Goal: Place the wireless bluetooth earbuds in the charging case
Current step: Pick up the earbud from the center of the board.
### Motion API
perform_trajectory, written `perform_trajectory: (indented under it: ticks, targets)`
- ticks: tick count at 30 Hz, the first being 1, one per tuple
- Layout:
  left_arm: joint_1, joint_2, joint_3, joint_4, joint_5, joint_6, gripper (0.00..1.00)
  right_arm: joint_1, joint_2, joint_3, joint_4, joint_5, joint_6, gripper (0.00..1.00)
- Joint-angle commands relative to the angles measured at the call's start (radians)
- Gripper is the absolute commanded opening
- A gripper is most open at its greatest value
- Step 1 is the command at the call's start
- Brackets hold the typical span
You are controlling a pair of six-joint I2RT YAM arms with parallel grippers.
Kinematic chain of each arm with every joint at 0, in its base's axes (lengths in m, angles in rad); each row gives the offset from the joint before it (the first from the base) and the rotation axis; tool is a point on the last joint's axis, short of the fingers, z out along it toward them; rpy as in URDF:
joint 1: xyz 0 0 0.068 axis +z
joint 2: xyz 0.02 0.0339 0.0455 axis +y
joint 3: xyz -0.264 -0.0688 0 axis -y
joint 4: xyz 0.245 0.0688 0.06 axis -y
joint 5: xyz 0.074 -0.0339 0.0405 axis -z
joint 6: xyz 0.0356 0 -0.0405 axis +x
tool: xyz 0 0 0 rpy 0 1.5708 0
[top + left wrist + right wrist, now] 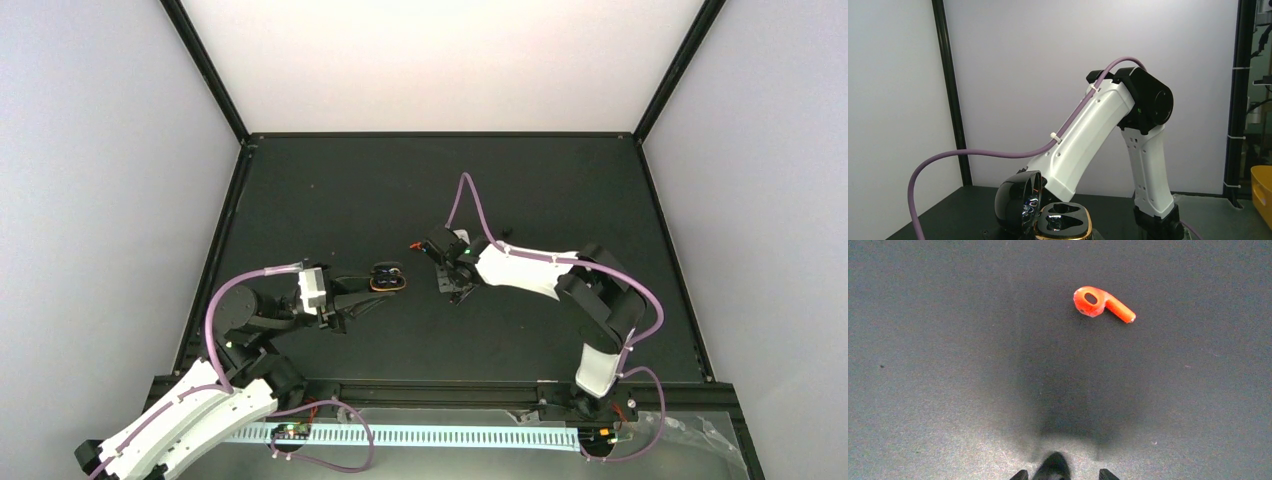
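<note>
The charging case [388,280] lies open left of centre, dark inside with an orange rim. In the left wrist view its glossy lid [1018,202] stands up and both sockets of the base [1064,221] look empty. My left gripper [368,292] is shut on the case from the left. One orange earbud [1103,304] lies on the mat, also visible from above [415,246]. My right gripper [1063,475] hovers just short of the earbud, jaws apart, not touching it. A blurred dark shape sits between the fingertips [1020,475].
The black mat [520,190] is bounded by a black frame and white walls. The right arm's white forearm [1088,135] rises just behind the case. A yellow bin [1262,190] stands off the table at the far right.
</note>
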Motion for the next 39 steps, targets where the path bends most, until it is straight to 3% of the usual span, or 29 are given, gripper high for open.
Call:
perform_trajectory:
  ticks: [1,16,30,39]
  targets:
    - [-0.008,-0.016,0.005,0.001,-0.013,0.012,0.02,0.010,0.027,0.027,-0.041,0.039,0.049,0.36]
    - [-0.022,-0.040,0.004,0.001,-0.018,0.013,0.02,0.047,0.082,0.064,-0.055,0.017,0.059,0.30]
    - [-0.025,-0.037,0.003,-0.001,-0.021,0.015,0.02,0.060,0.085,0.079,-0.014,-0.014,-0.067,0.17]
    - [-0.027,-0.033,0.002,0.001,-0.018,0.015,0.02,0.068,0.089,0.102,-0.027,-0.023,-0.151,0.14]
